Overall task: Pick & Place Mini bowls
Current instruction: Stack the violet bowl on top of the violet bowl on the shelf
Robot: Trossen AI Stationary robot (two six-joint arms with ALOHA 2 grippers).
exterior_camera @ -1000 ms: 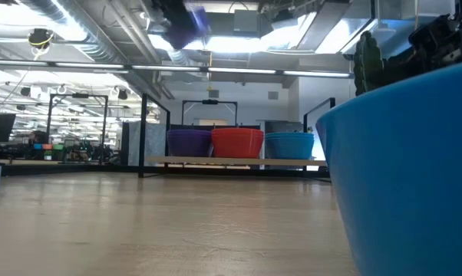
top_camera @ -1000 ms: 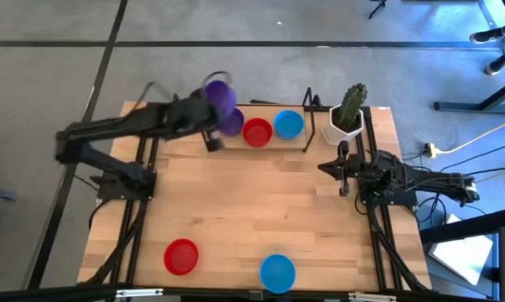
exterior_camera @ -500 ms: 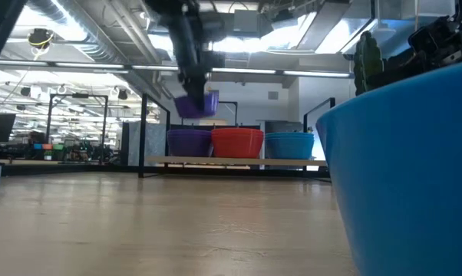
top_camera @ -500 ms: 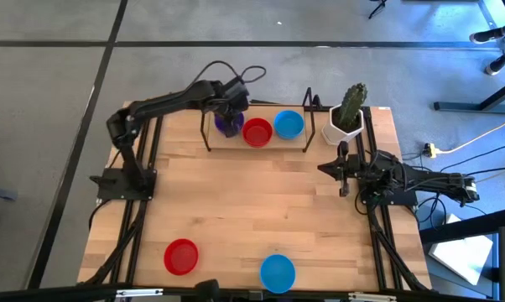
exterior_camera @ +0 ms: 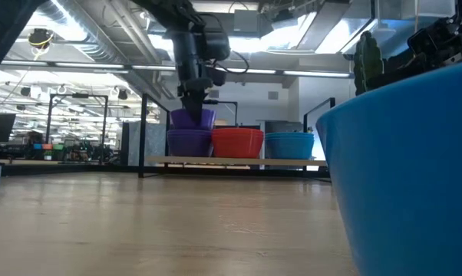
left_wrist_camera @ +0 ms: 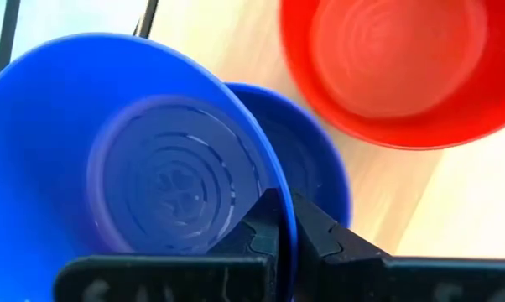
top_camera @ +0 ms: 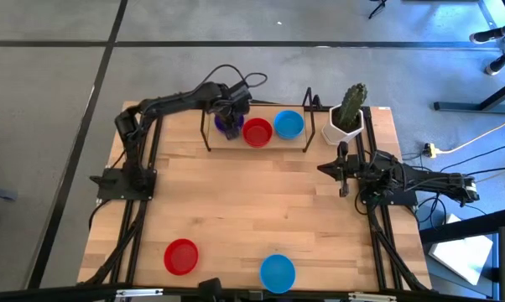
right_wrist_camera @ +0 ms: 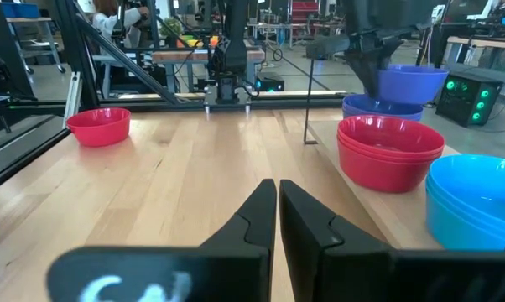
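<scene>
My left gripper [exterior_camera: 193,106] is over the far rack [exterior_camera: 239,161], shut on a purple mini bowl [exterior_camera: 193,119] that hangs just over the purple mini bowl [exterior_camera: 188,142] on the rack's left end. In the left wrist view the held bowl [left_wrist_camera: 143,159] covers most of the lower purple bowl [left_wrist_camera: 315,168]. Red mini bowls [top_camera: 257,132] and light blue mini bowls [top_camera: 288,124] sit beside it on the rack. My right gripper [top_camera: 343,174] rests shut at the table's right side. My left gripper pinches the held bowl's rim [left_wrist_camera: 279,210], one finger inside the bowl and one outside. The fingers come from above, pointing steeply down. The bowl hangs slightly tilted below them, right above the purple bowl on the rack; whether the two touch I cannot tell.
A white pot with a cactus [top_camera: 346,116] stands at the far right, beside the rack's upright post [top_camera: 308,117]. A single red bowl [top_camera: 181,256] and a single blue bowl [top_camera: 278,273] sit near the table's front edge, the blue one filling the low view's right side [exterior_camera: 407,169].
My left gripper has shifted a little by the rack's left end and come down, tipping to point more steeply down. It has carried the purple bowl from high over the rack to just above the purple bowl there.
</scene>
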